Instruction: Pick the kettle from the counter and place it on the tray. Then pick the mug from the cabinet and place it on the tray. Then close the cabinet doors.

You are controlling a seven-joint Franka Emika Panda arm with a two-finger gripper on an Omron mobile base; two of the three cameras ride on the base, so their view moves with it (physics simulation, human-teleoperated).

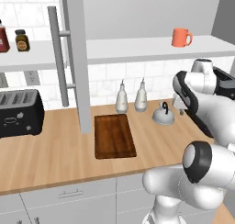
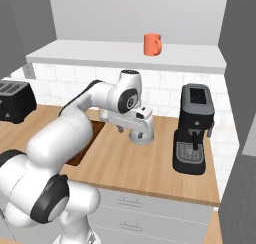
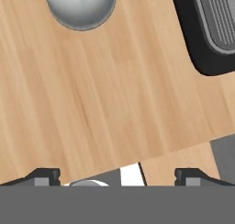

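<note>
The light-wood counter (image 3: 114, 94) lies bare beneath the gripper (image 3: 117, 175), whose jaws stand wide apart, holding nothing. The kettle (image 3: 80, 7) sits ahead of the fingertips, the coffee machine (image 3: 209, 28) off to one side.

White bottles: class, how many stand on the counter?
2: both white bottles at the backsplash behind the tray, one left, the other right, beside the kettle.

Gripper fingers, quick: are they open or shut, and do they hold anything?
Gripper: fingers wide open, holding nothing, above the bare counter; the kettle sits ahead, untouched.
</note>
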